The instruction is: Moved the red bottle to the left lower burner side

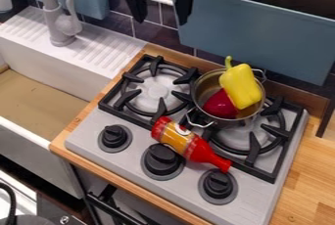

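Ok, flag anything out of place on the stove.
The red bottle lies on its side by the middle knob, off both burners; the pot sits off-centre, toward the back of the right burner.

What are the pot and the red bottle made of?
The pot looks like shiny metal, probably steel: it's silvery, with bright glints and thin wire handles. The bottle seems to be smooth plastic, since its red is even and a little glossy, but it could be painted.
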You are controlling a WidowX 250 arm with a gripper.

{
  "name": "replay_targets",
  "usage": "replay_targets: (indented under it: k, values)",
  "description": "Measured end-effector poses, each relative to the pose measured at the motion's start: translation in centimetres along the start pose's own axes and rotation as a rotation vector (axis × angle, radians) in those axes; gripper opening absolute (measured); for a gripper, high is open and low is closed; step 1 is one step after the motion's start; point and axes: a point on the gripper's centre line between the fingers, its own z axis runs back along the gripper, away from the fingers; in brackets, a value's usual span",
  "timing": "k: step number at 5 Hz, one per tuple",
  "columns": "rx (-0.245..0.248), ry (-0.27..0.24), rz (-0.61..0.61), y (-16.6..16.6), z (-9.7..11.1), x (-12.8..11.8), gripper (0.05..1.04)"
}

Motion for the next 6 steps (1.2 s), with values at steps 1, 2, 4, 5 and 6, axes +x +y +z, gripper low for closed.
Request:
replay_targets:
  k: [1, 2, 4, 5, 6]
  values:
    - [0.003, 0.036, 0.010, 0.2, -1.2, -0.6, 0.999]
    - [0.008, 0.028, 0.044, 1.0, -2.6, -2.4, 0.999]
    - [0.051, -0.076, 0.299, 2.7, -3.0, -4.2, 0.999]
    - [0.085, -0.103, 0.536, 2.6, -3.4, -4.8, 0.999]
    - [0.126, -0.106, 0.757, 2.5, -4.2, -5.8, 0.999]
